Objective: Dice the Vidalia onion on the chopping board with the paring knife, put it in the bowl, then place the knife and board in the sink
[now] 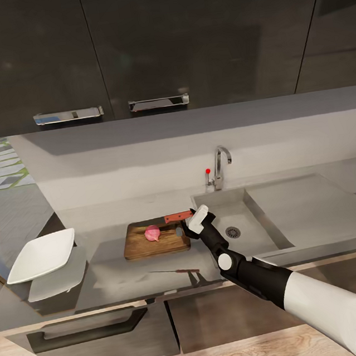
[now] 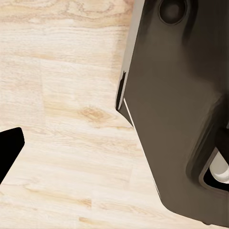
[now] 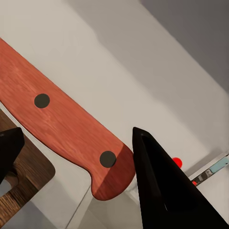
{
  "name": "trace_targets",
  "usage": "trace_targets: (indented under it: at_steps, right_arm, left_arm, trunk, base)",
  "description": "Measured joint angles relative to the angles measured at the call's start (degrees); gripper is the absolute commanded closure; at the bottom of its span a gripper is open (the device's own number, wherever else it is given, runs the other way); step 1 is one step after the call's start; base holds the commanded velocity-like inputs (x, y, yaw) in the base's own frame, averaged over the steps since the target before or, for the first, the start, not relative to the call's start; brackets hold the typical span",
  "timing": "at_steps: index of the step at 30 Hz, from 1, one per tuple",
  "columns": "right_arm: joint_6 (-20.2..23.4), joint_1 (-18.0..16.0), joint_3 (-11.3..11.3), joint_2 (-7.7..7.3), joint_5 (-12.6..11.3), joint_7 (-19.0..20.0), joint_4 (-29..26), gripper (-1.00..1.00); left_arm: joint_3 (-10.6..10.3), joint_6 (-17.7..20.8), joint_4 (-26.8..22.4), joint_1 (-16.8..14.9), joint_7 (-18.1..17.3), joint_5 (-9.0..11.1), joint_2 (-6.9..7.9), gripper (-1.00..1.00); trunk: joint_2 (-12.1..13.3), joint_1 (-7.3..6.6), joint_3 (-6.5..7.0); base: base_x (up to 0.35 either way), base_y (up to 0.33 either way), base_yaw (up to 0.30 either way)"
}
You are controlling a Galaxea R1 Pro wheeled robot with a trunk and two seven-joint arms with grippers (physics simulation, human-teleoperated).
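One Vidalia onion (image 1: 152,233), one chopping board (image 1: 156,244), one paring knife (image 1: 178,217), one bowl (image 1: 42,255) — two cabinet handles (image 1: 68,115).

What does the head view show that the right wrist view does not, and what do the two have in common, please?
Head view alone: the Vidalia onion lying on the board, the white bowl at the countertop's left end, the sink with its drain, and the right gripper at the knife.

Right wrist view alone: two dark rivets in the red handle, seen close.

Both: the paring knife, the chopping board and the red tap knob.
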Motion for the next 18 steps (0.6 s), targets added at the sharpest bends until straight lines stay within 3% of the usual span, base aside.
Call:
trace_targets:
  at_steps: [8,18]
  right_arm:
    - [0.0,0.0,0.2,-0.07,0.0,0.1,0.0,1.00]
    - [0.0,0.0,2.7,0.00,0.0,0.1,0.8,1.00]
  left_arm:
    - [0.0,0.0,0.0,0.0,0.0,0.0,0.00,-1.00]
    - [0.0,0.0,0.0,0.0,0.0,0.0,0.00,-1.00]
  trunk:
    - [0.0,0.00,0.00]
    - [0.0,0.00,0.00]
  base:
    - [0.000,0.000,0.000]
    - [0.000,0.000,0.000]
